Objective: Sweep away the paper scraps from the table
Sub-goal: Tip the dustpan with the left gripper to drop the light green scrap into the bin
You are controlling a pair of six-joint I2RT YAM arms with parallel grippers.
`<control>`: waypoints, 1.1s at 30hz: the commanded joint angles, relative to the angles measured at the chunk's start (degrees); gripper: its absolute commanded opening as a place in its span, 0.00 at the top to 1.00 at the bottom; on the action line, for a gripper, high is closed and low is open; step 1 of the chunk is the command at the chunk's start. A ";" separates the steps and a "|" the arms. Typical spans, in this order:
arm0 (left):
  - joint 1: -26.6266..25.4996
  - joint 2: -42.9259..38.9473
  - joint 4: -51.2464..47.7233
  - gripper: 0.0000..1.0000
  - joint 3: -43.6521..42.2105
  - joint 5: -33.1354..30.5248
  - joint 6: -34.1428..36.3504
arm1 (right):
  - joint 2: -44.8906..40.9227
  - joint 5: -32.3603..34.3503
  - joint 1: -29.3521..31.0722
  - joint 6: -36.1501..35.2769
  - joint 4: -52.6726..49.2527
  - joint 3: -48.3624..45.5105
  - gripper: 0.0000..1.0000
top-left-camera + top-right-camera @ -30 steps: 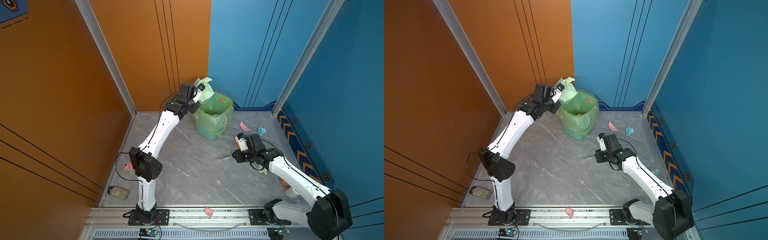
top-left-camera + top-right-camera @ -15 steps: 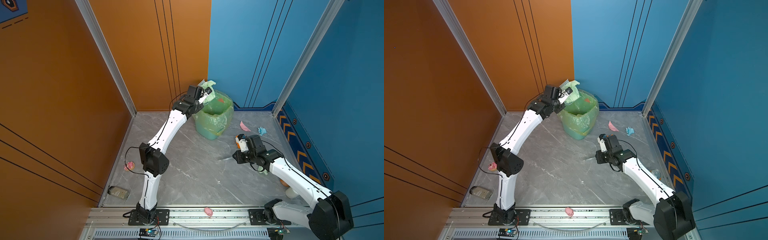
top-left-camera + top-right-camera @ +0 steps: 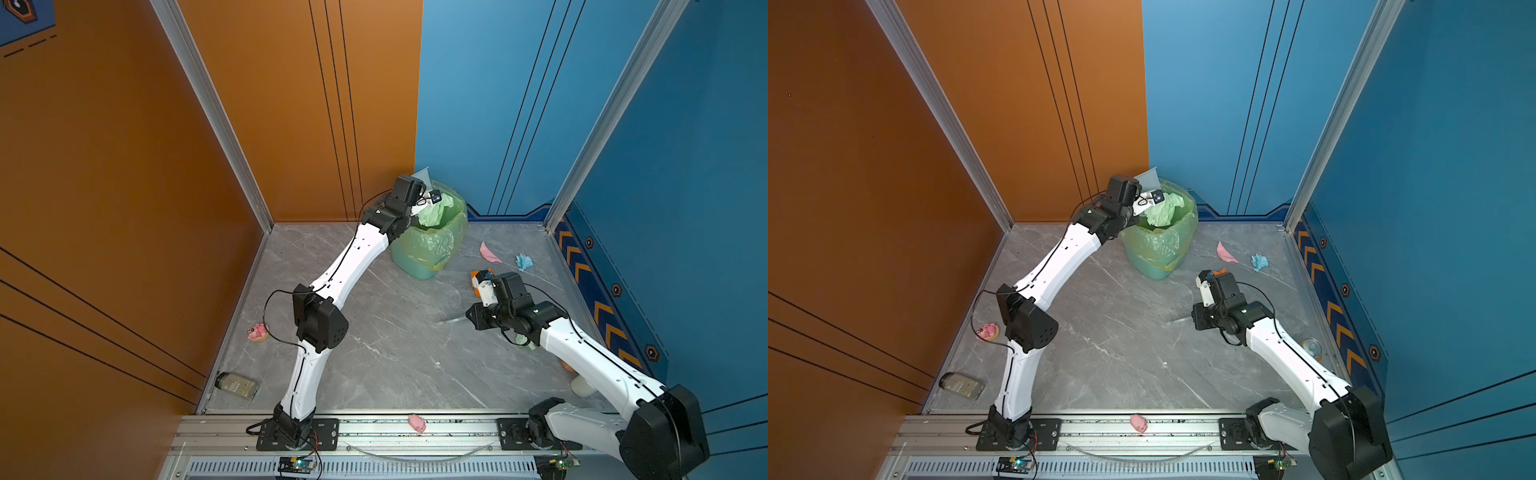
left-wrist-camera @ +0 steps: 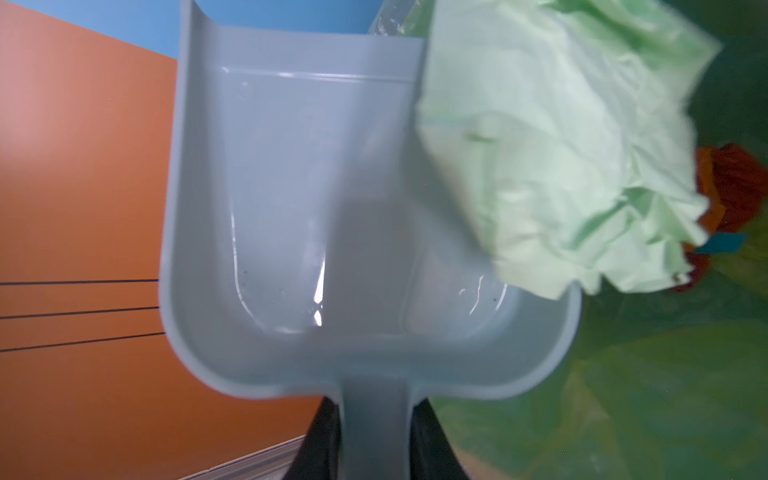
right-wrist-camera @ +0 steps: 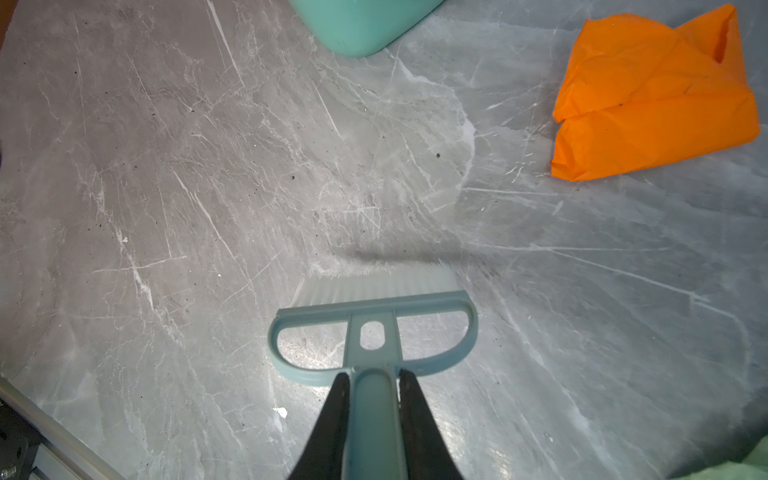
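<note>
Left wrist view: the left gripper (image 4: 376, 434) has its black fingers (image 4: 320, 440) closed tight on the handle of a grey dustpan (image 4: 291, 187), one on each side. A pale green paper wad (image 4: 561, 145) hangs over the pan's side wall, above the yellow-green liner (image 4: 644, 395) of the bin, where red scraps (image 4: 735, 183) lie. In both top views this sits at the upper centre of the frame, over the teal bin (image 3: 419, 266).

Right wrist view: the right gripper (image 5: 374, 399) pinches the handle of a teal hand brush (image 5: 415, 302) between fingers (image 5: 332, 419) drawn close, with the bristle tips on the grey marbled table (image 5: 166, 187). An orange paper scrap (image 5: 656, 95) lies near the brush, apart from it. In a top view a pink scrap (image 3: 489, 253) and a blue scrap (image 3: 524, 262) lie on the table right of centre, between the bin and the right wall.
</note>
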 commanded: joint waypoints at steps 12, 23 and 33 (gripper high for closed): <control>0.02 -0.65 5.21 1.00 0.97 -5.01 6.36 | -1.61 1.21 0.18 0.92 0.98 -1.06 1.00; 0.92 -3.44 5.30 1.00 0.70 -2.61 -0.54 | -2.60 1.65 0.26 1.28 0.98 -1.16 1.00; 2.21 -11.70 5.30 1.00 -6.05 4.17 -12.31 | -5.15 4.55 0.27 1.80 1.29 -1.48 1.00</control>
